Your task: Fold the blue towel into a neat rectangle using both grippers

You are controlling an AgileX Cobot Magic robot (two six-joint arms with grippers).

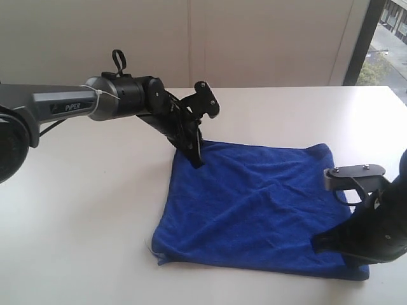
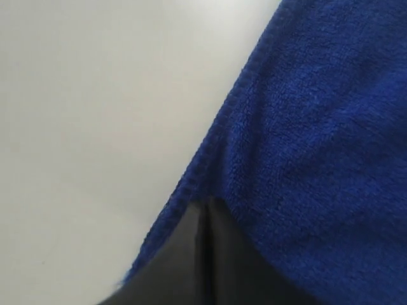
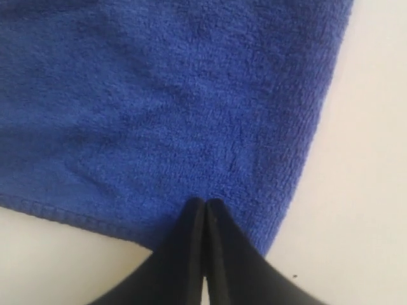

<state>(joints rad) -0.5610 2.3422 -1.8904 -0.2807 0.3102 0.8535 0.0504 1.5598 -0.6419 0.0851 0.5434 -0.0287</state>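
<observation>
The blue towel (image 1: 254,206) lies spread out on the white table, roughly square, with light wrinkles across its middle. My left gripper (image 1: 198,160) points down at the towel's far left corner. In the left wrist view its jaws are shut, and the left gripper (image 2: 205,203) tip is in the air, well above the towel (image 2: 318,127). My right gripper (image 1: 316,243) sits low over the near right corner. There the right gripper (image 3: 206,202) is also shut, its tip on the towel (image 3: 159,95) close to the corner. No cloth shows between either pair of jaws.
The white table (image 1: 82,210) extends bare to the left of the towel and behind it. A pale wall stands at the back, and a window (image 1: 388,38) at the far right. The left arm's grey tube (image 1: 60,105) reaches in from the left.
</observation>
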